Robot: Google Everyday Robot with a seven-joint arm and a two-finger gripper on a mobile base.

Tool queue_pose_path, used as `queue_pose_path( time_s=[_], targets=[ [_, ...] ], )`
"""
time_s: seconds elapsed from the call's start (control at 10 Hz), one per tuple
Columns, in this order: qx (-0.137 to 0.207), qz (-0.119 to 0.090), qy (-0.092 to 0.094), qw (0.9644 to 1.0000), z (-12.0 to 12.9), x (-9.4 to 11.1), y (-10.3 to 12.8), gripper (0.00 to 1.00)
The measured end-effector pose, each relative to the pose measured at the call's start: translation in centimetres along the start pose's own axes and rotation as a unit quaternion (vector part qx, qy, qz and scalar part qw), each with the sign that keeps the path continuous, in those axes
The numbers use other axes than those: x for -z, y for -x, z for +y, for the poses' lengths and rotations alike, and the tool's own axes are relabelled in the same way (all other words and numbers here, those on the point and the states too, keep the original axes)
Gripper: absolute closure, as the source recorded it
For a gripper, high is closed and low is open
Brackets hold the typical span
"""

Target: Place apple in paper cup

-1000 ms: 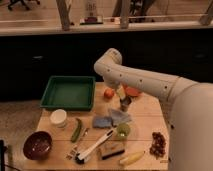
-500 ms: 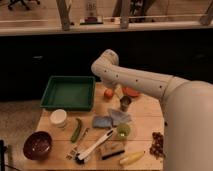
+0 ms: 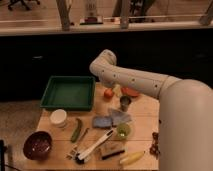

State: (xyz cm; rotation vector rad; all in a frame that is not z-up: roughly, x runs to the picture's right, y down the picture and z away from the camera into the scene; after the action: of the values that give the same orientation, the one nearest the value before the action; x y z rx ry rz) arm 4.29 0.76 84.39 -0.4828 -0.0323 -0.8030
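The apple point(image 3: 108, 93), small and orange-red, lies on the wooden table point(image 3: 145, 112) just right of the green tray point(image 3: 67, 93). The paper cup point(image 3: 59, 118), short and white, stands upright near the table's left edge, in front of the tray and well apart from the apple. My white arm reaches in from the right, with its elbow point(image 3: 103, 65) above the tray's right end. My gripper point(image 3: 117, 90) hangs low just right of the apple, mostly hidden by the arm.
A flat orange dish point(image 3: 131, 92) and a metal cup point(image 3: 125, 103) sit right of the apple. Blue and grey cloths point(image 3: 110, 120), a green cup point(image 3: 123, 131), a cucumber point(image 3: 76, 130), a dark red bowl point(image 3: 37, 145), a white brush point(image 3: 95, 145) and a yellow item point(image 3: 131, 158) fill the front.
The arm's elbow has swung a little left, toward the tray. The apple and the paper cup have not moved.
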Motion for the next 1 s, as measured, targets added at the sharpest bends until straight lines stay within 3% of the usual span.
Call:
queue_pose_path(
  time_s=[0.3,0.6,1.0],
  targets=[
    [-0.014,-0.005,-0.023,0.9996,-0.1,0.3,-0.3,0.20],
    [-0.029,-0.026,-0.050,0.9980,-1.0,0.3,-1.0,0.20],
    [-0.033,-0.040,-0.060,0.9969,-2.7,-0.2,-0.9,0.20]
  ],
)
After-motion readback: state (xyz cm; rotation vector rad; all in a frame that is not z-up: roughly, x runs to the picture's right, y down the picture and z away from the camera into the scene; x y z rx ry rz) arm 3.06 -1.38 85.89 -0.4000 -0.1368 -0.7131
